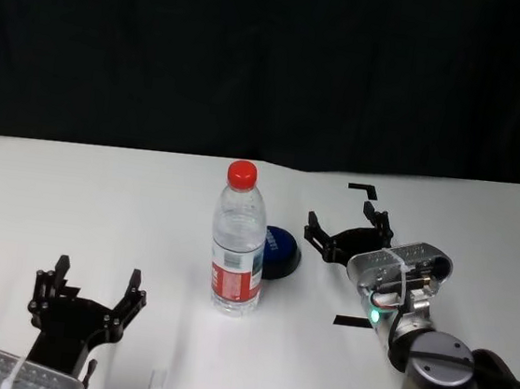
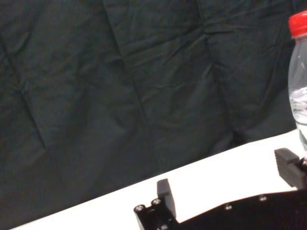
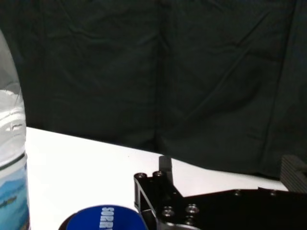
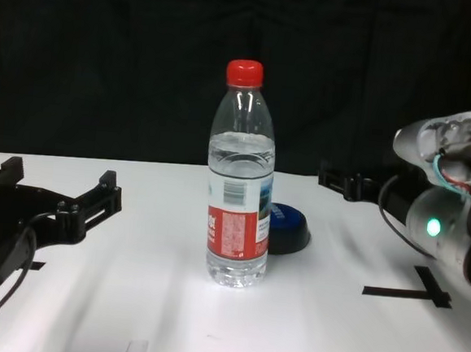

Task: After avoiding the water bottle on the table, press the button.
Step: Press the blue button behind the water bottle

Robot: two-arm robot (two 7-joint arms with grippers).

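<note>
Right gripper [image 1: 350, 231] jaws spread, empty; button [image 1: 279, 251] just beside: rigid, press crown. Water bottle [image 1: 239, 241] tippy.

Left gripper [image 1: 89, 292] parked, released.

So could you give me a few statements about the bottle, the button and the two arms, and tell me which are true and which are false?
1. The water bottle stands upright with its red cap on. True.
2. The button is bright red. False: it is dark blue with white lettering.
3. The right gripper is open, beside the button on the table. True.
4. The left gripper is holding the bottle. False: it is open and well apart from it.
5. The button sits on top of the bottle. False: it lies on the table just behind it.
</note>
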